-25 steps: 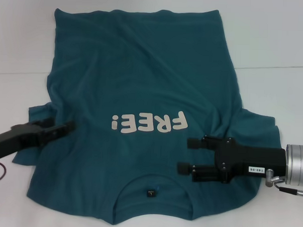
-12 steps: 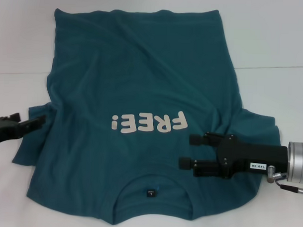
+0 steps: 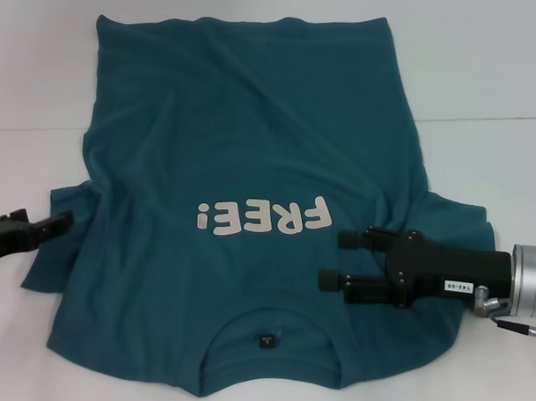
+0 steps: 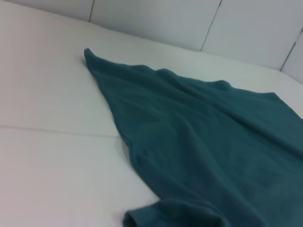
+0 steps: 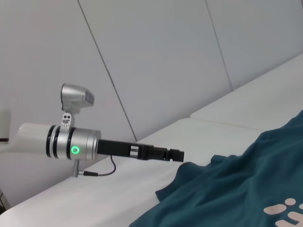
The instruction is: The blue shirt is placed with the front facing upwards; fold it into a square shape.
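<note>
The blue shirt (image 3: pixel 252 147) lies flat, front up, on the white table (image 3: pixel 484 76). Its neckline and dark tag (image 3: pixel 267 341) are at the near edge, and the white "FREE!" lettering (image 3: pixel 263 218) reads upside down. My left gripper (image 3: pixel 63 220) sits low at the far left, fingertips over the left sleeve (image 3: pixel 58 272). The right wrist view shows it side-on (image 5: pixel 177 154) at that sleeve (image 5: pixel 199 177). My right gripper (image 3: pixel 336 258) hovers open over the shirt's right chest, near the right sleeve (image 3: pixel 465 229), with nothing between its fingers. The left wrist view shows the shirt's side and hem corner (image 4: pixel 189 132).
A seam (image 3: pixel 491 118) runs across the white table under the shirt. Bare table (image 4: pixel 52 156) lies left of the shirt and beyond its hem. White wall panels (image 5: pixel 156 61) stand behind the left arm.
My left gripper has drawn back leftward from the shirt's body to over the left sleeve. The right gripper has drifted slightly right and stayed open. The shirt has not moved.
</note>
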Robot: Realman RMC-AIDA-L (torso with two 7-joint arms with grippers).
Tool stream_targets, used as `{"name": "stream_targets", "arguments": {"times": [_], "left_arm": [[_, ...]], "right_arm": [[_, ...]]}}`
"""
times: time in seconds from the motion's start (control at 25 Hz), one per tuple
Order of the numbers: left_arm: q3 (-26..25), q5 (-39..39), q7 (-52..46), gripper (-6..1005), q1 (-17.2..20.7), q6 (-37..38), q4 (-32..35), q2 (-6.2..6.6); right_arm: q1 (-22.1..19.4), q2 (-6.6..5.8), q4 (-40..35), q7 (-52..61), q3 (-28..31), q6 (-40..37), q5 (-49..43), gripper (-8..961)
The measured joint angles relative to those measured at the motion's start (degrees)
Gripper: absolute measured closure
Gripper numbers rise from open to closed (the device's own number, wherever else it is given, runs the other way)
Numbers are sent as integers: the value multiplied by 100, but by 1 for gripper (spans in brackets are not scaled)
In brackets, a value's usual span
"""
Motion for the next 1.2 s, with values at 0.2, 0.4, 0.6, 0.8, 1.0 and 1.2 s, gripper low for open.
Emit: {"name": "stream_targets", "arguments": {"times": [0.2,0.4,0.6,0.8,1.0,1.2], "left_arm": [[110,6,19,144,-7,-16,-99,-5],[182,8,23,147,-2,-79,-109,-32],[181,9,25,149,13,-100,-111,-44],[193,68,25,152,16,-108,-111,-47],[372,165,11,154,10,-107,-111,-63],[442,167,0,157,-13,-79,-98,-73]], "right_arm": [[6,0,0,0,21,-2,0,13],[0,-9,0,0,24,-1,0,12],[-12,-16,0,0,29,-1,0,12],[-14,-17,0,0,29,6,0,12],[-14,-18,0,0,30,6,0,13],[-14,-18,0,0,37,7,0,13]]}}
